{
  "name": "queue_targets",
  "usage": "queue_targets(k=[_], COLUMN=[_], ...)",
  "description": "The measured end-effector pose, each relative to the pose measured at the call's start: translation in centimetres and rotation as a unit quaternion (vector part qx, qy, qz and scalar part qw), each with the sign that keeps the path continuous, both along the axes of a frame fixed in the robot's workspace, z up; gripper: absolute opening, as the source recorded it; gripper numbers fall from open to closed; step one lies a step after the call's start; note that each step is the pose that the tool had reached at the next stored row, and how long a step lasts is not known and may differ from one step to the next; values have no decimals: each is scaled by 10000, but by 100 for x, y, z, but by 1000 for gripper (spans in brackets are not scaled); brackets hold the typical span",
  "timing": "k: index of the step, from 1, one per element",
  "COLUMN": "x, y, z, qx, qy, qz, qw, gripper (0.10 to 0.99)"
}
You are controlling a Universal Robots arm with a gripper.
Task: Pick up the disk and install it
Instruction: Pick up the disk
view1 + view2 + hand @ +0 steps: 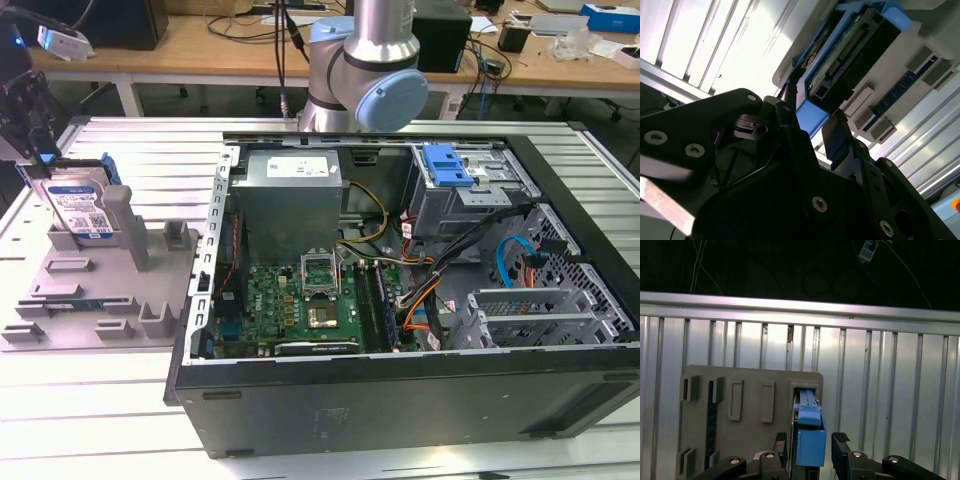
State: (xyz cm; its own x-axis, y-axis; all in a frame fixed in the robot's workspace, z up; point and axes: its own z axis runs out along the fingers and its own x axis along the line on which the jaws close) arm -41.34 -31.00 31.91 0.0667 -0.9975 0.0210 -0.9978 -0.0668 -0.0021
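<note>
Since the disk (80,205) is stiff, fairly heavy and likely shock-sensitive, its blue frame edges look the safest hold. It stands upright in the stand (95,300), at ten o'clock from the case (400,405). The gripper (811,441) straddles it, fingers apart.

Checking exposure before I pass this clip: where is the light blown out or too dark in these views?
Exterior view: even light, the computer case interior readable. Second wrist view: the slatted table washes out to white, the gripper sits in dark silhouette. First wrist view: black beyond the table's edge, streaky glare on its slats, the disk well lit.
</note>
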Motion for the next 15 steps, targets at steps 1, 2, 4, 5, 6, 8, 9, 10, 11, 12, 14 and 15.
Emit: queue_targets(k=[1,2,4,5,6,8,9,10,11,12,14,15], x=[-2,-2,-3,-3,-2,-2,-2,-2,-2,-2,-3,-2], y=[0,0,0,1,1,0,0,0,0,-1,-4,-4], z=[-14,-21,-26,-27,-27,-30,-30,-30,-29,-30,-37,-40], qx=[0,0,1,3,4,16,17,18,18,18,18,18], qy=[-2,-2,-2,-2,-3,-4,-5,-5,-4,-4,-4,-4], qz=[0,0,-1,-6,-14,-86,-88,-88,-89,-98,-128,-130], qw=[10000,10000,10000,10000,10000,10000,10000,10000,10000,10000,9999,9999], gripper=[482,482,482,482,482,482,482,482,482,482,482,482])
